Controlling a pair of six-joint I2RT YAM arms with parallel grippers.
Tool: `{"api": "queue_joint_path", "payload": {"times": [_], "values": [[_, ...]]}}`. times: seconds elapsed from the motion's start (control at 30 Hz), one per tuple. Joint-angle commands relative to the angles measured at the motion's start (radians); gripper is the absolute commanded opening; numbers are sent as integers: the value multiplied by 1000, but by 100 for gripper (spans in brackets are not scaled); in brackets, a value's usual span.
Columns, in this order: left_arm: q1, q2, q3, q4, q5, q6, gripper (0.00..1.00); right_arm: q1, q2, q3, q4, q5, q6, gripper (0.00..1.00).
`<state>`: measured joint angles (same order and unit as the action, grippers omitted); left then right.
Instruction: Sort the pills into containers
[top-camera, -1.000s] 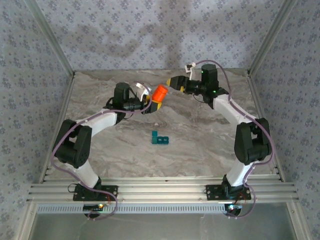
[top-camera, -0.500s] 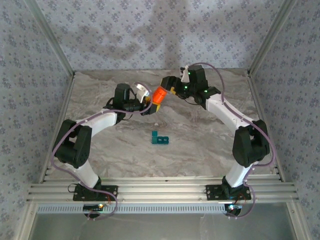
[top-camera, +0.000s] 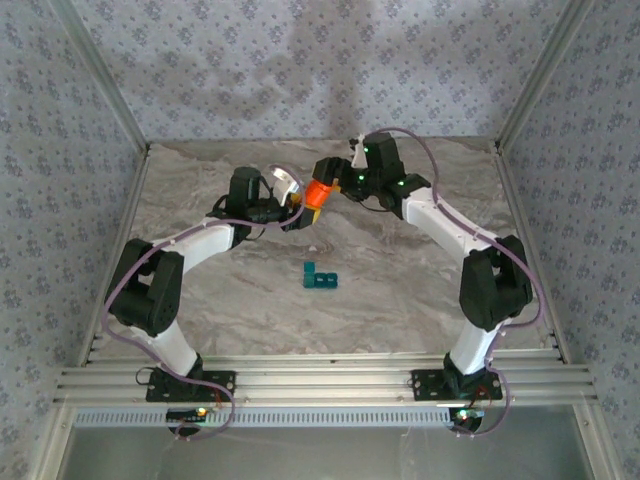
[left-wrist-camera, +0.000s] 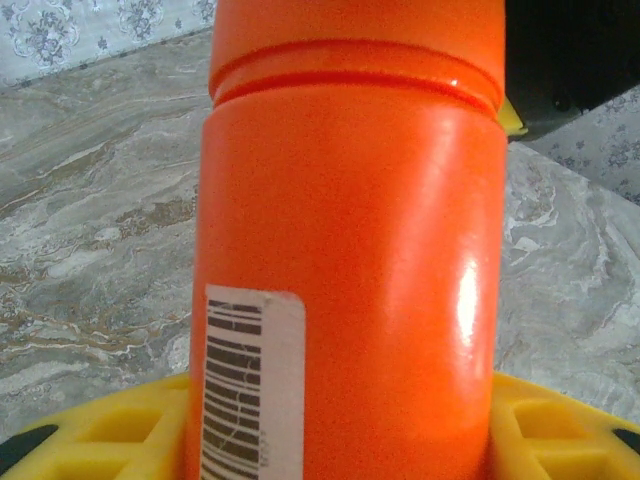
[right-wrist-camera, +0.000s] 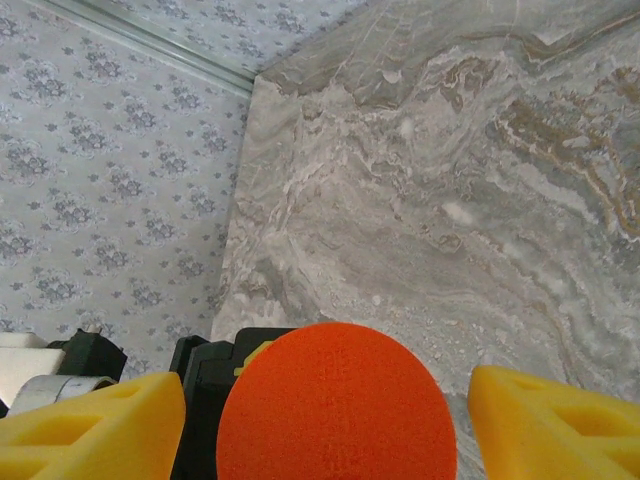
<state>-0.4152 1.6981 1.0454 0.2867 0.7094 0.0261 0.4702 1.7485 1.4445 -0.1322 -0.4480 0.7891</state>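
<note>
**Cap of the bottle faces straight into the right hand**

The left hand (top-camera: 302, 208) is closed on the body of an orange bottle (top-camera: 319, 191) and holds it above the surface (top-camera: 400, 300), at the far side. In the left wrist view the bottle stands between the two yellow fingers (left-wrist-camera: 100, 435), with its barcode label turned to the camera.

The long axis of the bottle runs from the left hand up and to the right – so the capped end points at the right hand (top-camera: 326, 180). The right wrist view looks directly down this axis: the cap (right-wrist-camera: 336, 400) appears as a round orange disc, centred between that hand's two fingers. A narrow gap shows on each side of the cap, so this hand is open around it and does not grip it yet.

My judgement is that the coming move is to close on the cap and twist it off – and for this the alignment looks good.

The containers (top-camera: 320, 277), a small teal strip, lie on the surface between the two arms, nearer to the bases and well apart from both hands. Whether the lids are open is too small to tell. I see no pills; probably they are inside the bottle.
</note>
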Motion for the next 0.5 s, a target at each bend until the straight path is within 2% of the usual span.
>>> {"api": "queue_joint_path", "payload": {"times": [0.0, 0.2, 0.3, 0.37, 0.47], "values": [[-7, -28, 35, 13, 13, 19, 0, 8, 18, 22, -3, -3, 6, 69], [-7, -28, 36, 20, 17, 13, 0, 0, 15, -4, 38, -44, -12, 43], [-4, -29, 34, 39, 34, -3, 0, -17, 14, -33, 114, -97, -60, 36], [0, -31, 31, 67, 63, -31, 0, -36, 15, -70, 239, -170, -136, 35], [8, -34, 21, 137, 128, -100, 0, -86, 20, -152, 532, -376, -198, 36]]}}
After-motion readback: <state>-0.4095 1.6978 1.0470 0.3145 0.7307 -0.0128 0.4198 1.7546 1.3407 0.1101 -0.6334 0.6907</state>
